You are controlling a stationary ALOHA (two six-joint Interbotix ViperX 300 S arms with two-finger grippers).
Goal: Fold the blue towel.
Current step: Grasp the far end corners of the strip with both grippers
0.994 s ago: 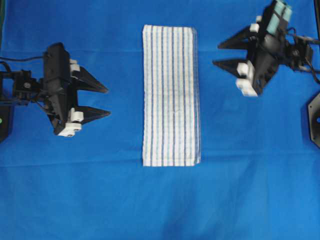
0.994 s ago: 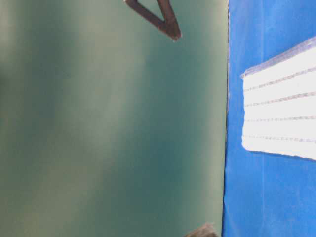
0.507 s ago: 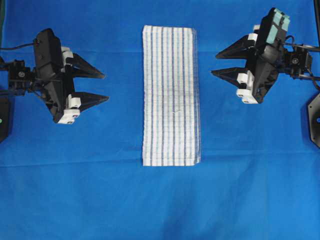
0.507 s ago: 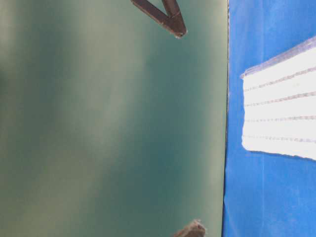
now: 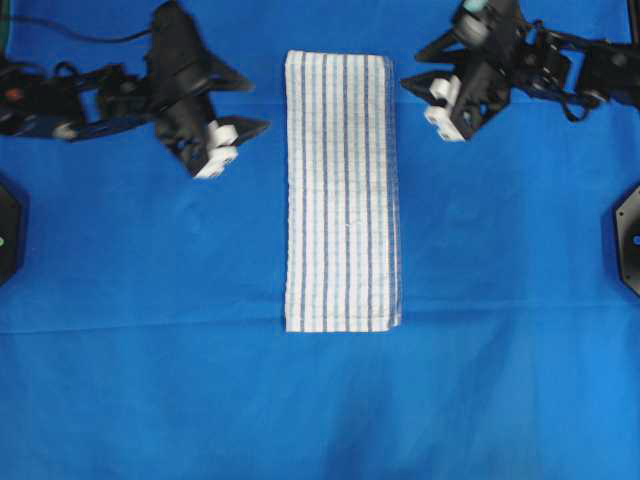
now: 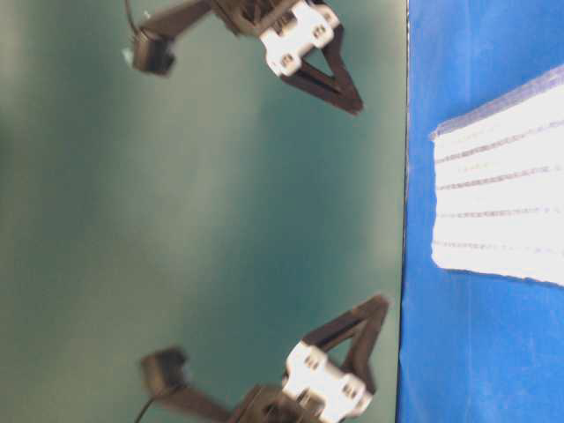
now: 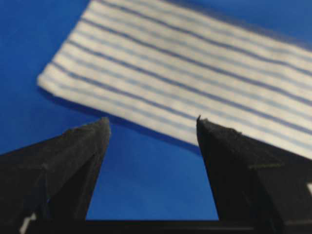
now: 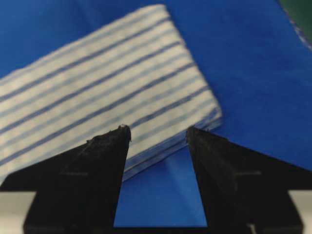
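Note:
The blue towel (image 5: 343, 190) is a white cloth with thin blue stripes, lying flat as a long folded strip in the middle of the table. My left gripper (image 5: 258, 104) stands open just left of the towel's far left corner, not touching it. In the left wrist view the towel (image 7: 195, 73) lies beyond the left gripper (image 7: 152, 122), with only tablecloth between the fingers. My right gripper (image 5: 408, 68) is open beside the far right corner. In the right wrist view the right gripper (image 8: 158, 129) faces the layered edge of the towel (image 8: 97, 92).
A plain blue tablecloth (image 5: 500, 300) covers the whole table. Black arm mounts sit at the left edge (image 5: 8, 230) and the right edge (image 5: 630, 240). The table-level view shows a green backdrop (image 6: 176, 220) beyond the cloth's edge.
Both arms have swung toward the far end of the table and closer to the towel's far corners. Both grippers stay open. The towel has not moved.

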